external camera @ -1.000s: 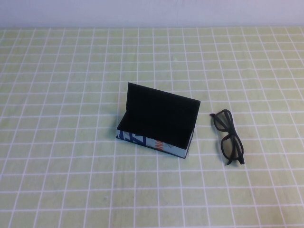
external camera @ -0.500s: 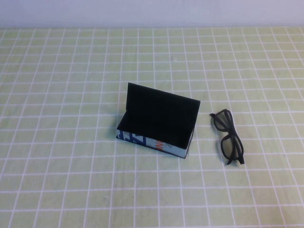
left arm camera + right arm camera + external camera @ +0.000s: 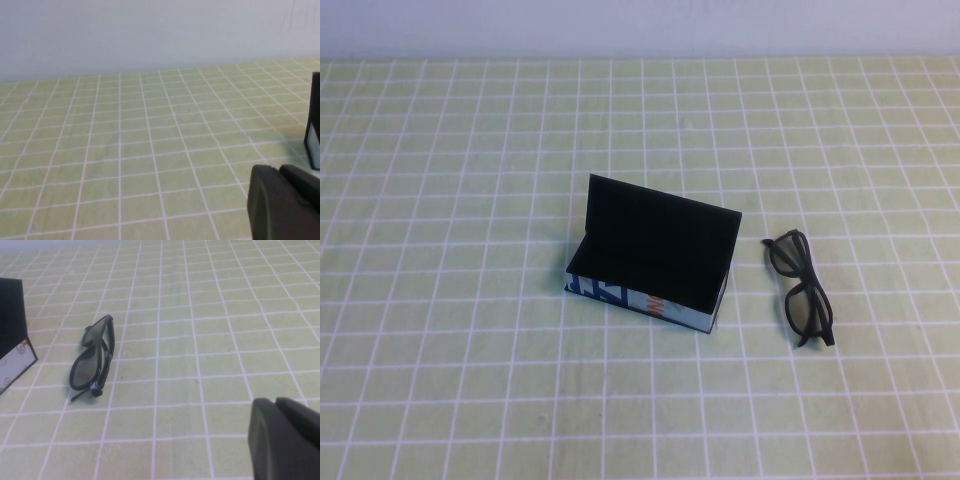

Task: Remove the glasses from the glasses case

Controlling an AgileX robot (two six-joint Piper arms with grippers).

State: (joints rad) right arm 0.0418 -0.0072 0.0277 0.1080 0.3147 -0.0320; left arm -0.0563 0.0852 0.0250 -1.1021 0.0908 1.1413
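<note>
The glasses case (image 3: 650, 262) stands open in the middle of the table, its black lid upright and its pale blue printed side facing me. The black glasses (image 3: 800, 288) lie folded on the cloth to the right of the case, apart from it; they also show in the right wrist view (image 3: 92, 358). Neither arm shows in the high view. My left gripper (image 3: 280, 172) is shut and empty, well above the cloth left of the case (image 3: 314, 127). My right gripper (image 3: 275, 405) is shut and empty, off to the right of the glasses.
A green cloth with a white grid (image 3: 470, 350) covers the table. A pale wall (image 3: 640, 25) runs along the far edge.
</note>
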